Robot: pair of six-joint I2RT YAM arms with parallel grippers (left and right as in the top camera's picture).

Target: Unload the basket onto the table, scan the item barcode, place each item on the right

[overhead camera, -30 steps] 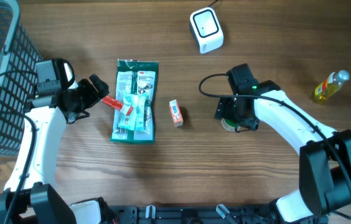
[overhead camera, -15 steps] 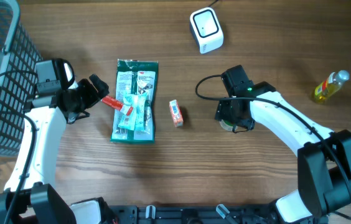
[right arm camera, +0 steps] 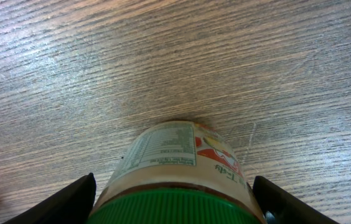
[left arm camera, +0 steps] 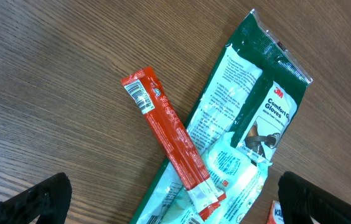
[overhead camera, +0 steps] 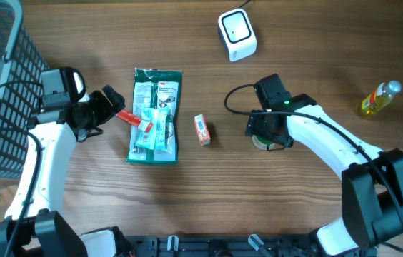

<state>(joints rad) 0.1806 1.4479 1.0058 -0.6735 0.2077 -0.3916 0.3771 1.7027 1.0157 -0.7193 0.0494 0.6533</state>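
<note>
Right gripper (right arm camera: 175,204) points down, jaws straddling the green-capped jar (right arm camera: 168,154), grip unclear; left gripper (left arm camera: 178,200) hovers spread wide

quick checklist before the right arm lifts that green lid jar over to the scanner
1. Jar sits between the right gripper fingers: ok, one finger shows on each side of it.
2. Firm hold on the jar: cannot tell, pad contact is not visible.
3. Barcode located: cannot tell, the right wrist view shows only a printed text panel.
4. Path to the scanner: ok, the overhead view shows only bare wood between it and the jar.
5. Left gripper out of the way: ok, it is open over the red stick packet, well away from the jar.
</note>
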